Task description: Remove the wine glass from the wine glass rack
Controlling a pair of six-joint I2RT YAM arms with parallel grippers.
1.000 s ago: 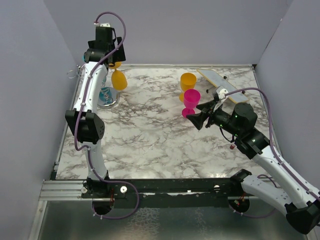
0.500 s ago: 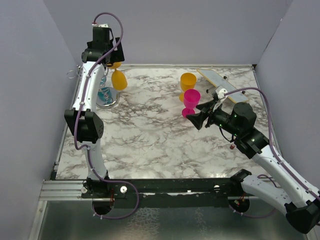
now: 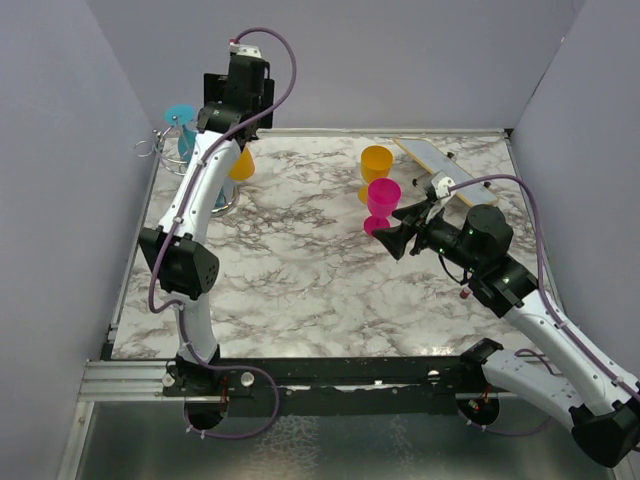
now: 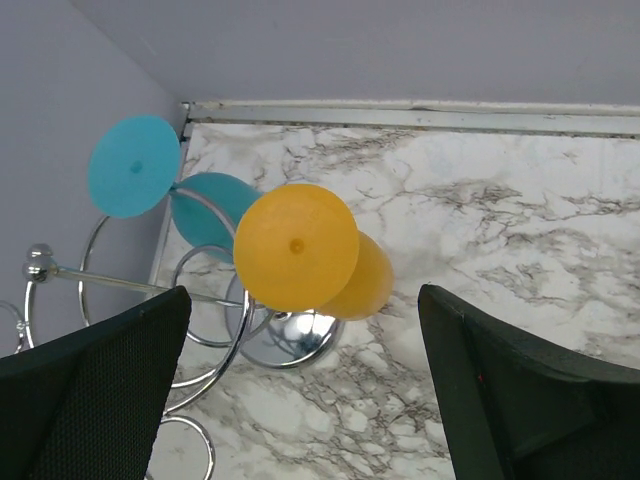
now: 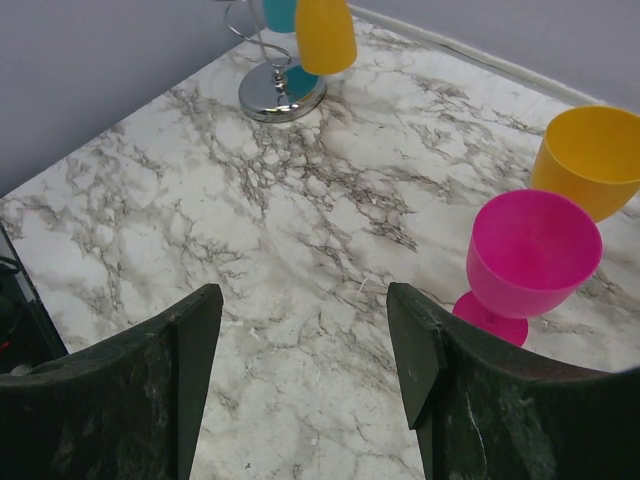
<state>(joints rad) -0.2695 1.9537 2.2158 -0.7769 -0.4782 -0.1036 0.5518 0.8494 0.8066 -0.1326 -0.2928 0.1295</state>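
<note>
Two open, empty grippers. Left gripper [image 4: 303, 310], fingers apart, hovers over the orange wine glass [image 4: 296, 246], which hangs foot-up on the wine glass rack [image 4: 285, 345] (thin silver hoops, shiny round base) beside a teal glass [image 4: 133, 166] at the table's far-left corner. Right gripper [image 5: 300, 330], spread, sits near the pink glass [image 5: 533, 255].
</note>
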